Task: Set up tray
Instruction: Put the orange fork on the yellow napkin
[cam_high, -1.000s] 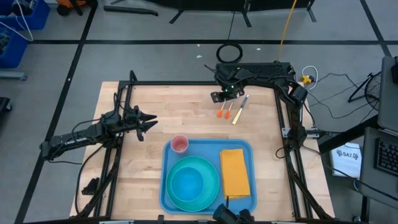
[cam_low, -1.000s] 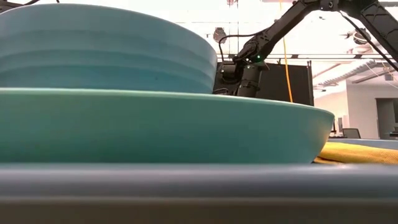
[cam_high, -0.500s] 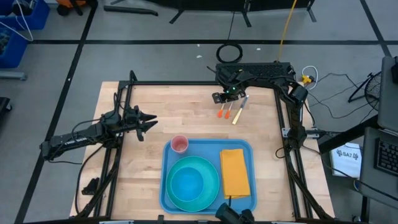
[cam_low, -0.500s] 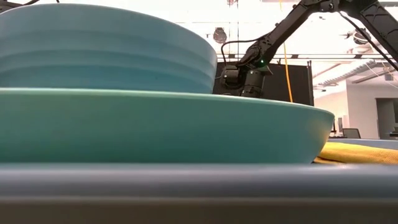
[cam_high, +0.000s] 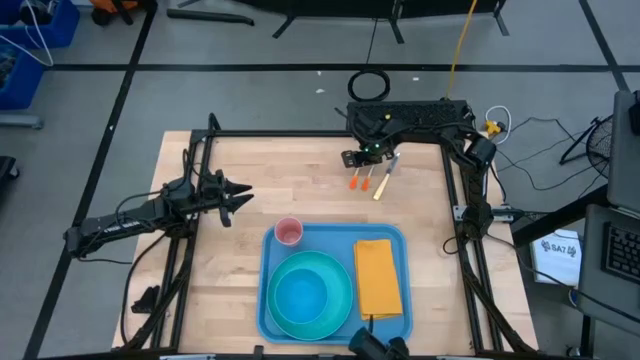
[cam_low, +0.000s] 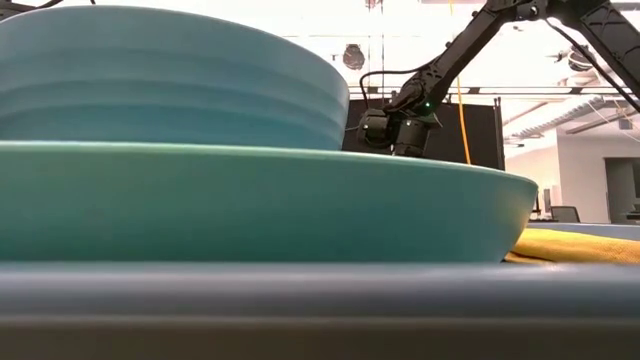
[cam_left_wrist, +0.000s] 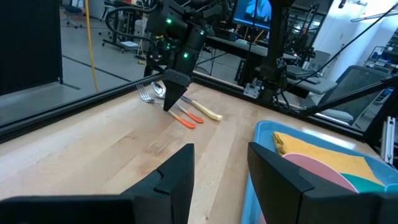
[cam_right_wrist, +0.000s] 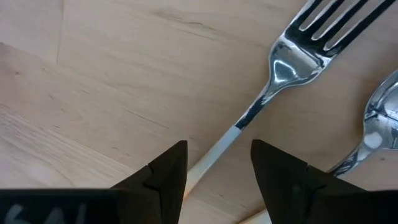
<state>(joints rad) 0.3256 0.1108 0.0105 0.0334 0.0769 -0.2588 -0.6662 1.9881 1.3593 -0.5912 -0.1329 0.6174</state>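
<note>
Right gripper (cam_right_wrist: 214, 168) lowered, spread over fork (cam_right_wrist: 292, 62), spoon (cam_right_wrist: 373, 134) cut off, left gripper (cam_left_wrist: 221, 171) spread

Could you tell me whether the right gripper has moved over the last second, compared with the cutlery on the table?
Yes, slightly. In the low view the right gripper has lowered and tilted; from above it stays over the cutlery at the table's far edge.

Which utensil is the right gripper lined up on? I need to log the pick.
The fork: its handle runs between the open right gripper fingers, while the spoon lies off to one side.
</note>
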